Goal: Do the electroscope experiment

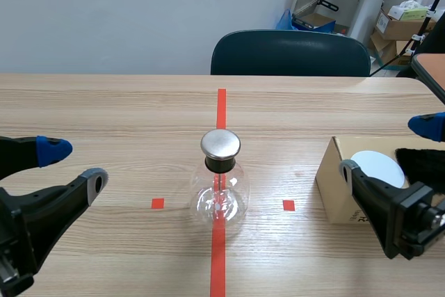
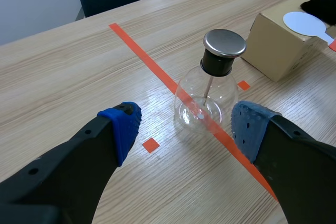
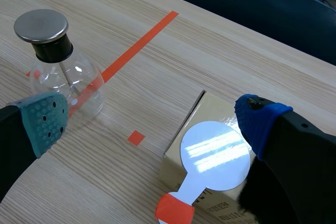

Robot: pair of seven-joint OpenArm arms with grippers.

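The electroscope (image 1: 220, 189) is a round glass flask with a black stopper, a metal disc cap and a thin rod inside. It stands on the red tape line at the table's middle. My left gripper (image 1: 73, 165) hangs open to its left; in the left wrist view the electroscope (image 2: 206, 95) sits ahead of the open left gripper (image 2: 186, 127). My right gripper (image 1: 386, 147) is open over a cardboard box (image 1: 337, 189). On the box lie a white disc paddle (image 3: 215, 156) with a red handle and a black furry cloth (image 1: 421, 161). The right gripper (image 3: 152, 120) holds nothing.
A dark chair (image 1: 290, 53) stands behind the table's far edge. Cartons and equipment (image 1: 400, 22) sit on the floor at the back right. Bare wood lies between the flask and both arms.
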